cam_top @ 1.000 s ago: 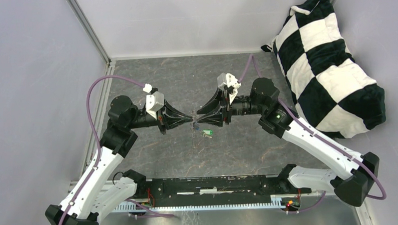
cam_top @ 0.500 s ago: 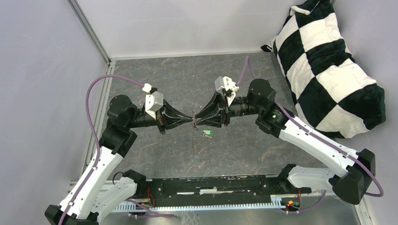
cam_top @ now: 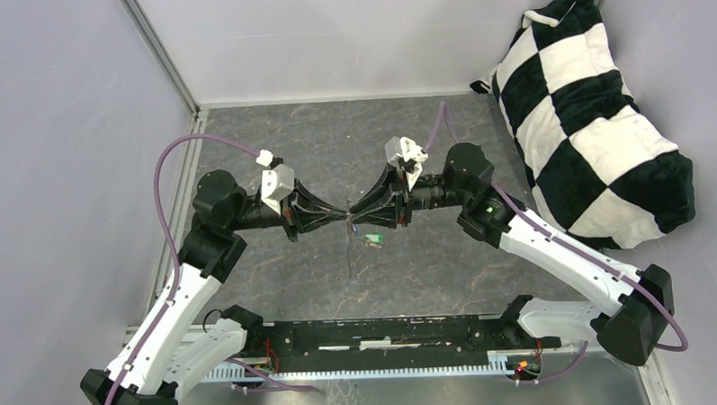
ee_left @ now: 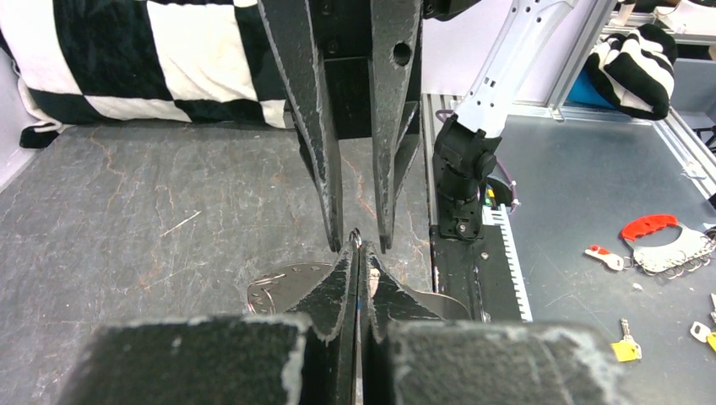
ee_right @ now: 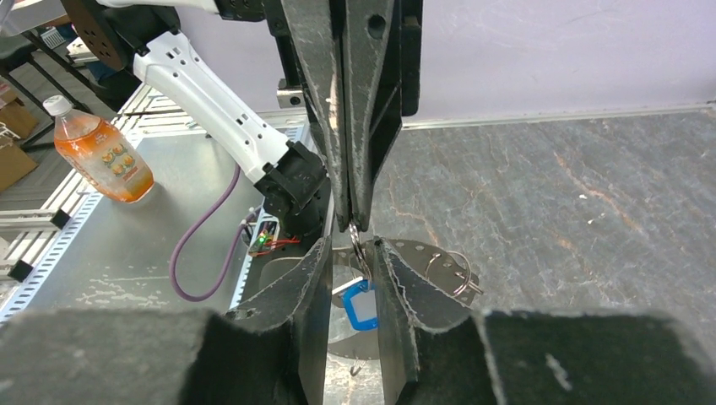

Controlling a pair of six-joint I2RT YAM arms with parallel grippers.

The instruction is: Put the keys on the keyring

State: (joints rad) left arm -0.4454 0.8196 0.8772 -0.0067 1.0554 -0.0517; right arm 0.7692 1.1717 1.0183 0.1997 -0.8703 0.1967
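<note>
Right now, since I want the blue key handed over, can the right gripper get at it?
Probably yes. The blue key hangs under the shut left gripper, which pinches its ring, and shows in the gap between the right gripper's parted fingers. Nothing sits between them.

**A robotics lab: an enclosed test cell among work benches**

Two white-and-black robot arms [cam_top: 174,308] are bolted at the edge of a dark, stone-patterned tabletop [cam_top: 272,142]. Plain pale walls [cam_top: 57,177] on aluminium posts [cam_top: 158,52] box it in. Purple cables [cam_top: 159,187] loop from the wrists, and a perforated metal rail [cam_top: 370,370] runs along the near edge. Beyond the cell, the wrist views show a bare metal bench [ee_left: 591,169] with tagged keys [ee_left: 626,348] and a bottle of orange drink [ee_right: 101,156]. A black-and-white checkered cushion [cam_top: 595,113] leans in one corner.
</note>
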